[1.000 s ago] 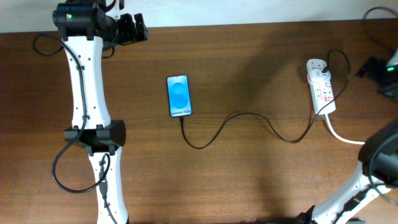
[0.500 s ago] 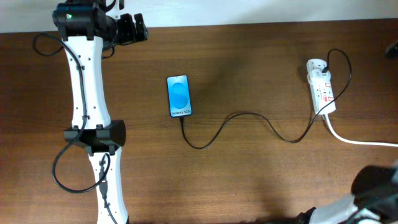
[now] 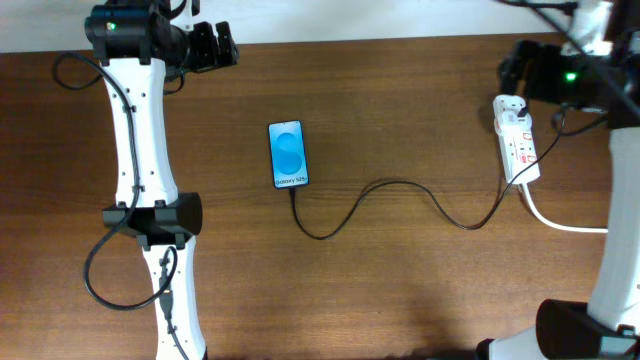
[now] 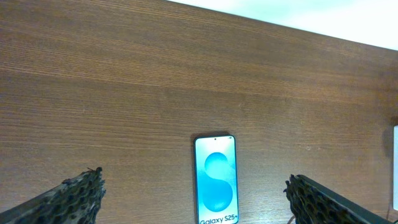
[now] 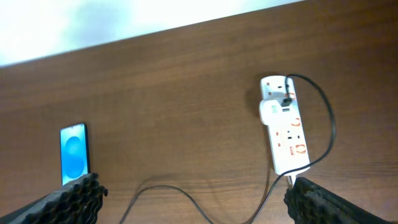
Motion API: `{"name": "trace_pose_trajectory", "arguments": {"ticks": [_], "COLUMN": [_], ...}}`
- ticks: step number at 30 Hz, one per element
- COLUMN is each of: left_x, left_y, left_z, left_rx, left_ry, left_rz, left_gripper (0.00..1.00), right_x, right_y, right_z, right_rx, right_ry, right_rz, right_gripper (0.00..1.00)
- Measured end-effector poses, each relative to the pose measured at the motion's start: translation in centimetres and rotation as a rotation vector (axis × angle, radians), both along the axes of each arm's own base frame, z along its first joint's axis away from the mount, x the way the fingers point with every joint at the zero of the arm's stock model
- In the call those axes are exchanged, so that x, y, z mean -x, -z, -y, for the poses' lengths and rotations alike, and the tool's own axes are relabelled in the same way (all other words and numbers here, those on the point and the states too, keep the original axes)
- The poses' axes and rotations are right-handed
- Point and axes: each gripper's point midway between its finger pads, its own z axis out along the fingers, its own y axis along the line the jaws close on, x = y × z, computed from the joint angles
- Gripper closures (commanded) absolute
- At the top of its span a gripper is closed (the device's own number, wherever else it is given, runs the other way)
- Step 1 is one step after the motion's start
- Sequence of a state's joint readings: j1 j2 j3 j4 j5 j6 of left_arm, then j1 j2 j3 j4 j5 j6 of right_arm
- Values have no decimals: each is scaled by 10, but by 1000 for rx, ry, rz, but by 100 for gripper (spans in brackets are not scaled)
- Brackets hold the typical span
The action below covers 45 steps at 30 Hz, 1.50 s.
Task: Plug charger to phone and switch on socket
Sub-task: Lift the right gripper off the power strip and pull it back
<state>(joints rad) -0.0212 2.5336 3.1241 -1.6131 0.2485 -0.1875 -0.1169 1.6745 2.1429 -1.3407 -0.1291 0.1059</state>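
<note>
The phone (image 3: 288,154) lies screen-up left of the table's middle, its blue screen lit; it also shows in the left wrist view (image 4: 216,180) and the right wrist view (image 5: 74,154). The thin black charger cable (image 3: 400,186) runs from the phone's near end in a wave to the white socket strip (image 3: 518,142) at the right (image 5: 285,127). The plug tip sits against the phone's near edge. My left gripper (image 3: 218,46) (image 4: 193,177) is open and empty, beyond the phone at the far edge. My right gripper (image 3: 513,68) (image 5: 194,180) is open and empty, high by the socket's far end.
The socket's thick white cord (image 3: 560,224) runs off to the right. The left arm's white links (image 3: 140,130) stretch along the left side. The table's far edge meets a white wall (image 4: 348,18).
The right arm has swung from the lower right edge up to the far right corner, over the socket's far end. Left arm, phone and cable have not moved.
</note>
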Motion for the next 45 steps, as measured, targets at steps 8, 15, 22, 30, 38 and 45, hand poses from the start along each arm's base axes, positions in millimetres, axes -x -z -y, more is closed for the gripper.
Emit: {"name": "trace_pose_trajectory", "arguments": {"ticks": [8,15,22,30,38,45], "left_x": [0,0,0,0,0,0], "left_y": [0,0,0,0,0,0], "left_z": [0,0,0,0,0,0], "left_rx": [0,0,0,0,0,0], "left_ry": [0,0,0,0,0,0], "left_rz": [0,0,0,0,0,0], "left_gripper": [1,1,1,1,1,1], "right_x": [0,9,55,136,134,126], "right_y": [2,5,-33,-83,-81,-84], "right_z": [-13,-12,-13,-15,-12,-12], "right_rx": [65,72,89,105,119,127], "right_ry": [-17,-10,-12,1,8,4], "right_rz": [-10,-44,39,181,173,197], "right_gripper": [2,2,2,2,2,2]}}
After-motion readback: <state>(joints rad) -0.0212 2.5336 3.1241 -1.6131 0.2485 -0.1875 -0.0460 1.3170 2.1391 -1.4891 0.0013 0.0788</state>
